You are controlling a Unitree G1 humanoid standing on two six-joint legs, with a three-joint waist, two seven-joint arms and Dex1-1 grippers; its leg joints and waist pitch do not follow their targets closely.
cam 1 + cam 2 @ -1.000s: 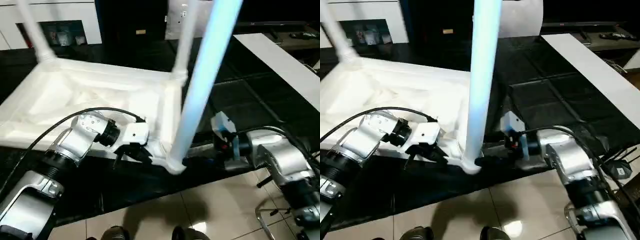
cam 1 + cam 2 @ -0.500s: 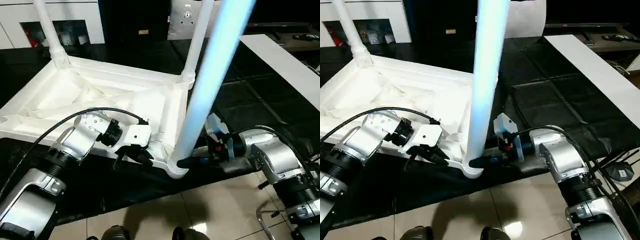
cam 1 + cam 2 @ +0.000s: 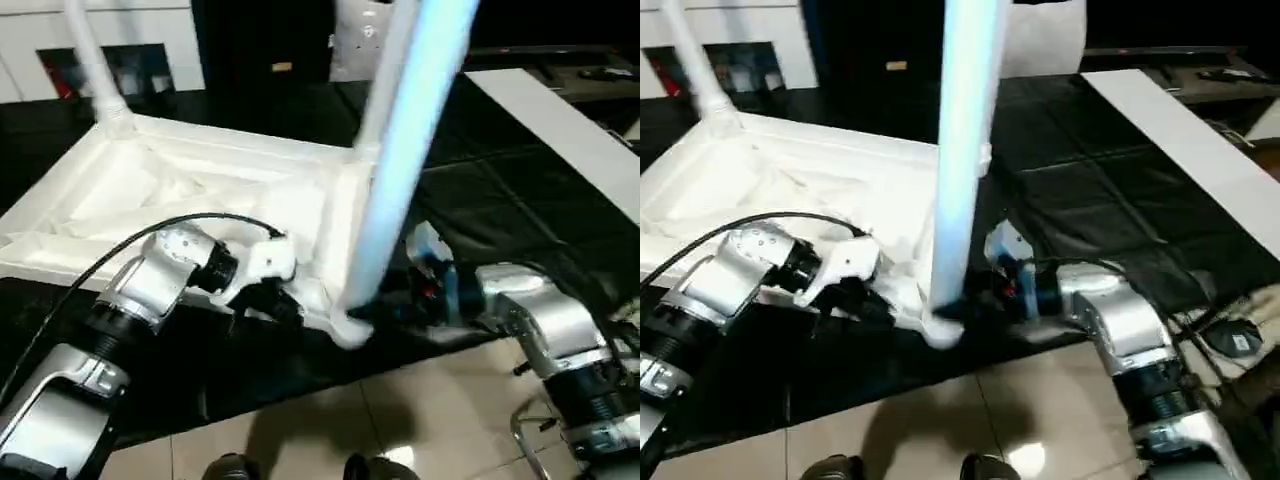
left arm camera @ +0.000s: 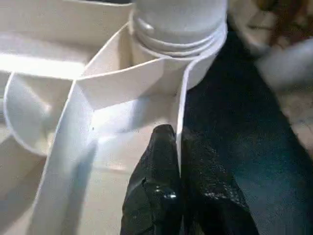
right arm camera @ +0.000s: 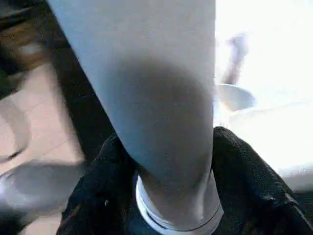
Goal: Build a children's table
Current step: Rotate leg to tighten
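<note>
The children's table lies upside down on a black surface, its ribbed white top (image 3: pixel 180 190) facing up. Three legs stand in its corners: the near leg (image 3: pixel 400 170), a far left leg (image 3: pixel 95 70) and a far right leg (image 3: pixel 385 60). My left gripper (image 3: pixel 285 305) is shut on the top's thin rim (image 4: pixel 178 122) next to the near leg's socket, with one finger (image 4: pixel 156 196) on each side of the wall. My right gripper (image 3: pixel 375 310) is shut on the near leg (image 5: pixel 156 98) just above its base, its fingers (image 5: pixel 93 196) wrapping both sides.
A flat white board (image 3: pixel 560 120) lies on the black surface to the right. White cabinets (image 3: pixel 120 30) stand at the back left. The black surface's front edge drops to a tiled floor (image 3: pixel 400 420), where shoe tips (image 3: pixel 230 468) show.
My right gripper has narrowed its fingers around the base of the near leg. The left gripper keeps its hold on the rim. The view has shifted a little.
</note>
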